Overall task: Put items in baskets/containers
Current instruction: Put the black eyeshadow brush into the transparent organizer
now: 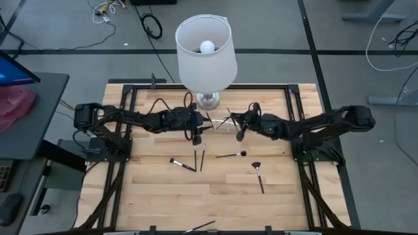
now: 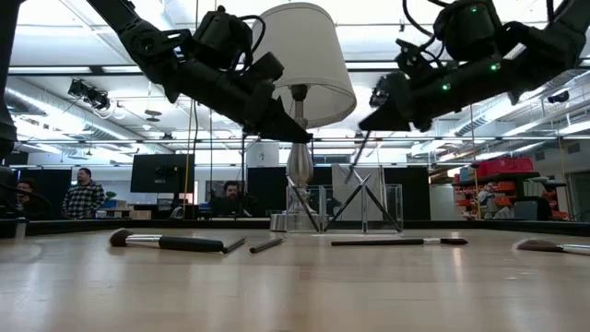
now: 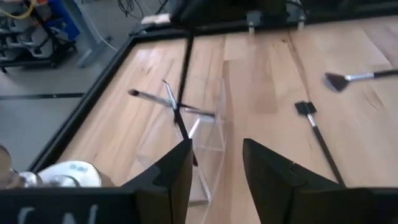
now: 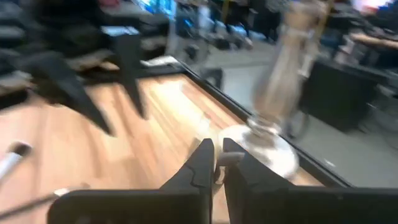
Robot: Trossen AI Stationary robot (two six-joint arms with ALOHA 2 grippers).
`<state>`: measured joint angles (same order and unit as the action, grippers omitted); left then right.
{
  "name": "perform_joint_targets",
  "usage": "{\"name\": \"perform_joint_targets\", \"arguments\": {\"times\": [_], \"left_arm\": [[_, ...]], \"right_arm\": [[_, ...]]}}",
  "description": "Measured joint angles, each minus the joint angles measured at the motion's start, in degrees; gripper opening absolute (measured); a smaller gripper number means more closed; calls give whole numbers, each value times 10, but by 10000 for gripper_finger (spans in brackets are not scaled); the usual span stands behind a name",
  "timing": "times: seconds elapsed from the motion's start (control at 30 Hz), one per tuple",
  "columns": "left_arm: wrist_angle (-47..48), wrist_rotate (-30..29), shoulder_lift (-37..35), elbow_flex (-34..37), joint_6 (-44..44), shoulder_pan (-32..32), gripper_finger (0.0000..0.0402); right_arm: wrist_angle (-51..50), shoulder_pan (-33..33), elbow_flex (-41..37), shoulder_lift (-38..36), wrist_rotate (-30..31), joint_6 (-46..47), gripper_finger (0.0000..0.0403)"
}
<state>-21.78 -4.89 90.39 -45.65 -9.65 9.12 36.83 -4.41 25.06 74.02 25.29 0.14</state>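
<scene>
A small clear box (image 1: 222, 123) stands at the lamp's foot, with crossed brushes (image 3: 180, 112) leaning inside it; it also shows in the low view (image 2: 364, 207). More makeup brushes lie flat on the wood: three near the middle (image 1: 196, 158), one dark (image 1: 232, 155), a fan-shaped one (image 1: 258, 173) and one at the near edge (image 1: 199, 226). My left gripper (image 3: 214, 165) hovers open just near-left of the box (image 1: 196, 136). My right gripper (image 1: 240, 134) hangs at the box's right side, shut on a thin brush. My right gripper pinches a thin makeup brush between its two fingertips; a pale bit of it (image 4: 217, 165) shows in the narrow gap. The fingers slant down from the table's right. The brush's dark shaft (image 2: 360, 152) hangs slanting below them, clear of the table, beside the box.
A tall lamp with a white shade (image 1: 206, 52) and a glass foot (image 1: 208, 99) stands just behind the box, close to both grippers. A black frame (image 1: 130, 91) borders the wooden table. The near half of the table holds only scattered brushes. People sit in the room behind (image 2: 85, 195).
</scene>
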Motion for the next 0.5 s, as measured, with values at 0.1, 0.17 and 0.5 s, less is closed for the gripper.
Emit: {"name": "perform_joint_targets", "arguments": {"times": [0.1,0.17,0.5], "left_arm": [[19,0,0,0,9,0,145],[32,0,0,0,16,0,141],[54,0,0,0,16,0,135]], "right_arm": [[-80,-5,0,-41,8,18,20],[-119,-6,0,-70,8,30,21],[-225,-23,0,-128,4,81,20]]}}
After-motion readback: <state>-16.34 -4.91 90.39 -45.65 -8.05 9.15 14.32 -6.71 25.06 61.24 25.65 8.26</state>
